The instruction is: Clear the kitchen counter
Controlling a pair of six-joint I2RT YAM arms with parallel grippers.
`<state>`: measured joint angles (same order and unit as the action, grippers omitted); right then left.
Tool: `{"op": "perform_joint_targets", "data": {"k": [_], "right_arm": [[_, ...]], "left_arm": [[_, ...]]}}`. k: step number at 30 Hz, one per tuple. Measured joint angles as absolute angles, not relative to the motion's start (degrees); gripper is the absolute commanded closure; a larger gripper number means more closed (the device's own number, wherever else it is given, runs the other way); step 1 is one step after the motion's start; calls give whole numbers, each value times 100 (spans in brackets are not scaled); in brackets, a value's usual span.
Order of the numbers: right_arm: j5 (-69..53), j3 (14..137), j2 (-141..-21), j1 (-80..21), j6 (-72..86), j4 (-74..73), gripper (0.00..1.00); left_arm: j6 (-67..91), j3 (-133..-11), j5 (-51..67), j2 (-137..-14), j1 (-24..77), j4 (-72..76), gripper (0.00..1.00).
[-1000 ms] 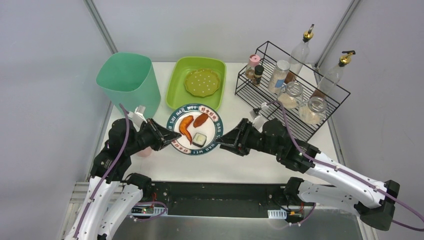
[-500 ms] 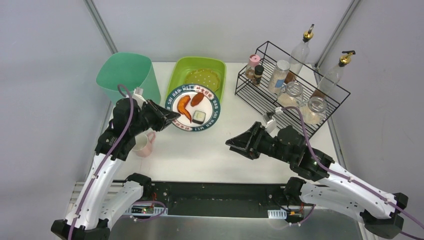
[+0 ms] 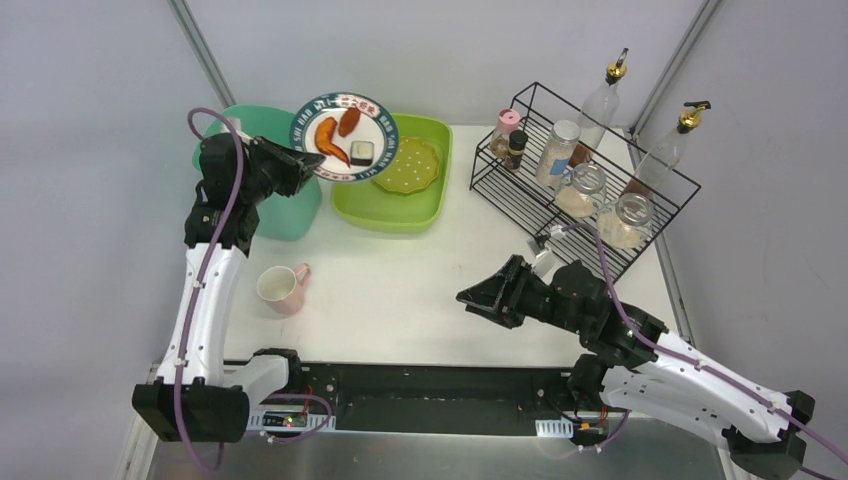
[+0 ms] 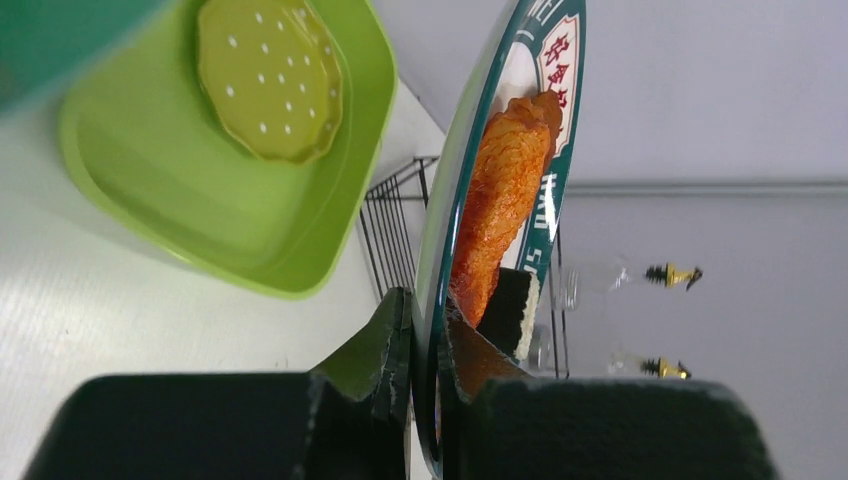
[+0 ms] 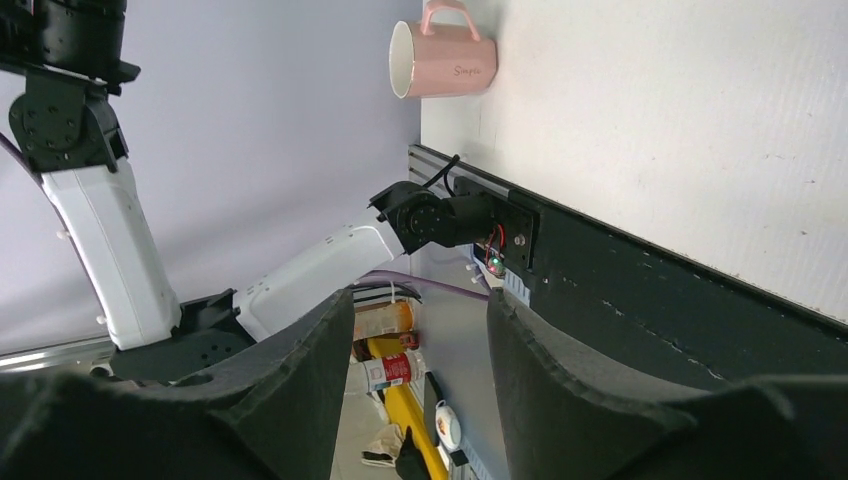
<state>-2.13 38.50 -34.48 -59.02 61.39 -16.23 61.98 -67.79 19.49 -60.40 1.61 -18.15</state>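
As if to tip scraps [image 3: 332,140] into the teal bin [image 3: 290,210], gripping the plate [image 3: 372,130] by rim in left jaws, high above white worktop [image 3: 420,290]; right jaws parted, empty, well above it.

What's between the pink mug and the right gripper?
Nothing. The top view shows only bare kitchen counter between the pink mug and the right gripper.
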Motion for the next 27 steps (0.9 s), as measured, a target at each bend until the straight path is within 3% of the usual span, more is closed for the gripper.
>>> {"op": "perform_joint_targets", "data": {"k": [16, 27], "right_arm": [[-351, 3577, -3398, -5902, 6051, -1608, 46], [-558, 3564, -3457, -5902, 5961, -1566, 46]], "left_arm": [[5892, -8040, 2244, -7461, -2346, -1973, 100], [5266, -8320, 1739, -7476, -2742, -2480, 100]]}}
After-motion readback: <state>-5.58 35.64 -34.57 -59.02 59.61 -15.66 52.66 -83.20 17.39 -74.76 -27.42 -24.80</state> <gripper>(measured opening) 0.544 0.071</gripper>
